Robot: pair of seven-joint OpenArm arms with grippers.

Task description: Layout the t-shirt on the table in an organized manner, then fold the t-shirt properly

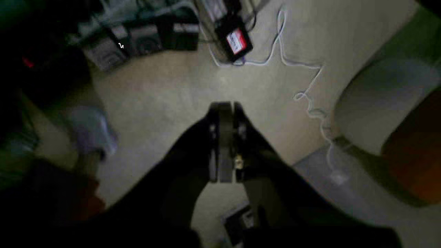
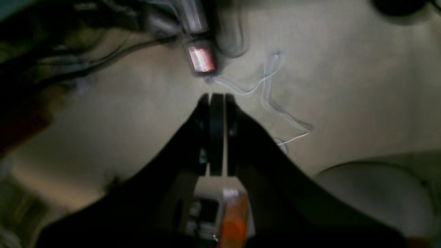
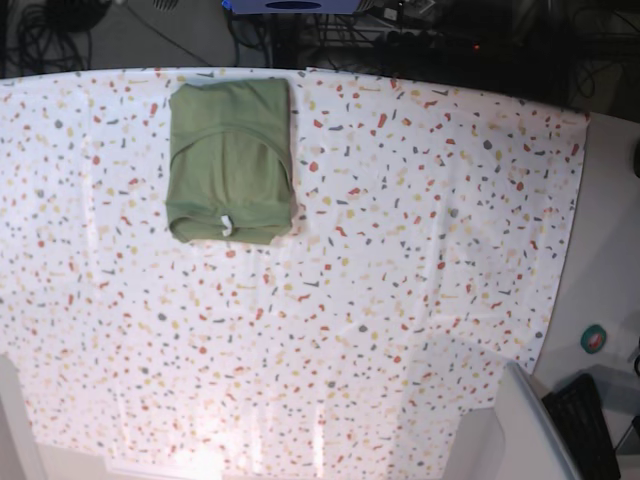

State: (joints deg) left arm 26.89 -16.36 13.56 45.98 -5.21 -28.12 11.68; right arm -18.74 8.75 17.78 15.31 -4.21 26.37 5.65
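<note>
Left pincer (image 1: 223, 105), right pincer (image 2: 217, 96) closed, empty; surroundings blurred.

No text can be read in any view. The red and white label (image 1: 237, 42) on a black box on the floor carries print too blurred to make out, and the t-shirt's (image 3: 230, 160) white tag (image 3: 227, 224) looks blank.

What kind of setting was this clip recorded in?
Most likely a robotics lab or workshop. A table under a speckled cloth carries one folded t-shirt, dark electronics and tangled cables crowd the floor behind it, and a loose white cable trails across the floor.
</note>
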